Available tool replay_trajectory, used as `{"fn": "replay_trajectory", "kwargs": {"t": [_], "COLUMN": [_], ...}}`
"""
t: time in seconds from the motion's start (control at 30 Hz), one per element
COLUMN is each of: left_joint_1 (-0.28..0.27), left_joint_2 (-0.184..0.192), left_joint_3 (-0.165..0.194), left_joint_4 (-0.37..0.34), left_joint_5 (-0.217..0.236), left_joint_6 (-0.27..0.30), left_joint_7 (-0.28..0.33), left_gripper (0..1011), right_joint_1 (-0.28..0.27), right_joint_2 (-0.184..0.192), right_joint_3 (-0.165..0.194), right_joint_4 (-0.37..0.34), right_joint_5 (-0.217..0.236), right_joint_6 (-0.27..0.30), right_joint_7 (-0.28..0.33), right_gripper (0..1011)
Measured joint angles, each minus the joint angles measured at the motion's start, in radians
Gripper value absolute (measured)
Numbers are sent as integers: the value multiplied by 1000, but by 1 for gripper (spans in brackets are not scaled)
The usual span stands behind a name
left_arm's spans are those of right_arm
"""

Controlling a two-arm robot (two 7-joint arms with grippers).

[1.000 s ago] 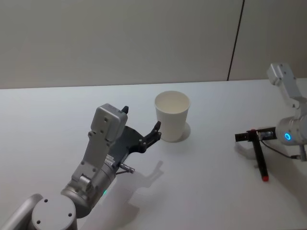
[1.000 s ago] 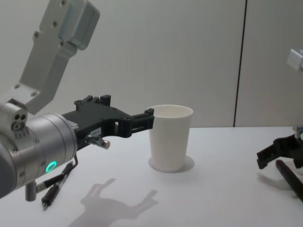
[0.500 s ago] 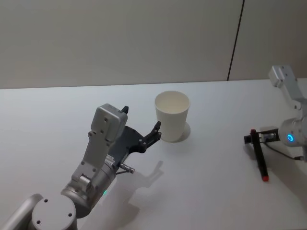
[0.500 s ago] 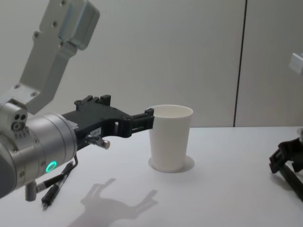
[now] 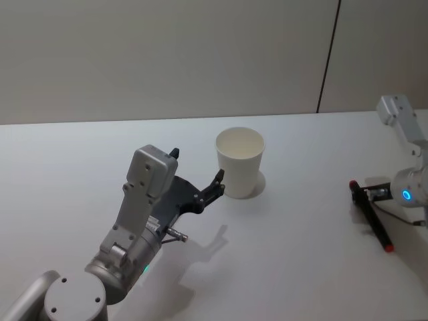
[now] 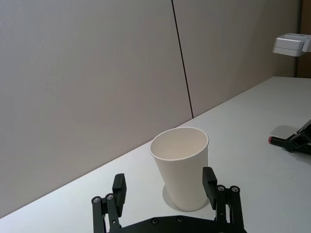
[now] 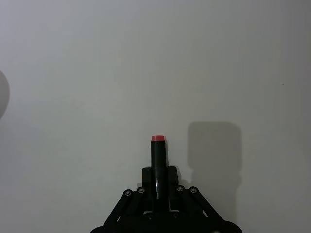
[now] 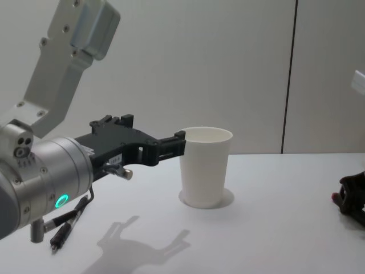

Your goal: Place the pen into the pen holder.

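The pen holder [image 5: 239, 160] is a white paper cup standing upright at mid-table, also plain in the chest view [image 8: 205, 165]. My left gripper [image 5: 197, 165] hangs open just to its left, fingers apart and level with the cup [image 6: 182, 170], not touching it. At the right edge my right gripper [image 5: 372, 194] is shut on the black pen [image 5: 373, 221], low over the table. The pen sticks out between the fingers with its red tip [image 7: 158, 138] pointing away from the wrist.
A thin black cable with a metal plug [image 8: 60, 231] dangles under the left arm. The white table [image 5: 294, 267] stretches bare between cup and pen. A grey wall with a dark vertical seam [image 5: 328, 60] stands behind.
The right gripper has shifted right and closed on the pen. The pen's red end has swung outward to the right. The left arm and cup have not moved.
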Motion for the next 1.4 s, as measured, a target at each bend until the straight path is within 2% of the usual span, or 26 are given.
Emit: {"fn": "replay_trajectory", "kwargs": {"t": [0.3, 0.57, 1.0, 1.4], "left_joint_1": [0, 0, 0, 0], "left_joint_2": [0, 0, 0, 0], "left_joint_3": [0, 0, 0, 0], "left_joint_4": [0, 0, 0, 0], "left_joint_5": [0, 0, 0, 0], "left_joint_6": [0, 0, 0, 0], "left_joint_7": [0, 0, 0, 0], "left_gripper": [1000, 1000, 1000, 1000], "right_joint_1": [-1, -15, -63, -122], "right_joint_2": [-4, -5, -1, 3], "right_joint_3": [2, 4, 0, -12], "right_joint_4": [3, -19, -93, -158], "right_joint_5": [-8, -11, -19, -31], "right_joint_6": [-28, -83, -228, -412], "right_joint_7": [4, 9, 26, 29], "right_gripper": [167, 167, 167, 167]}}
